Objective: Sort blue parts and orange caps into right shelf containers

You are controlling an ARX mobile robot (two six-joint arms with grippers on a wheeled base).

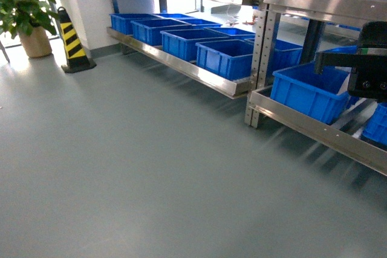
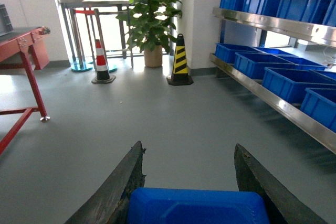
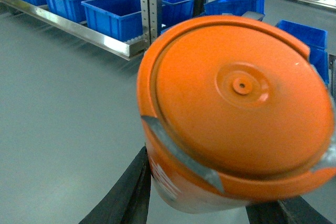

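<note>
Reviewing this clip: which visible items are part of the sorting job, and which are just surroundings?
Job items:
- orange canister, held in the right gripper
- blue part, between the left gripper fingers
- blue crates on the shelf

Surroundings:
- striped cones
- potted plant
- red table

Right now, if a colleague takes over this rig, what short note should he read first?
Left gripper: shut on a blue part, held between its fingers.
Right gripper: shut on an orange canister, which fills the right wrist view.
Right shelf containers: blue crates ahead on the low shelf; nothing visible inside them from here.
Done: both items picked up.
Left: approach the right shelf and drop each item into its crate.
</note>
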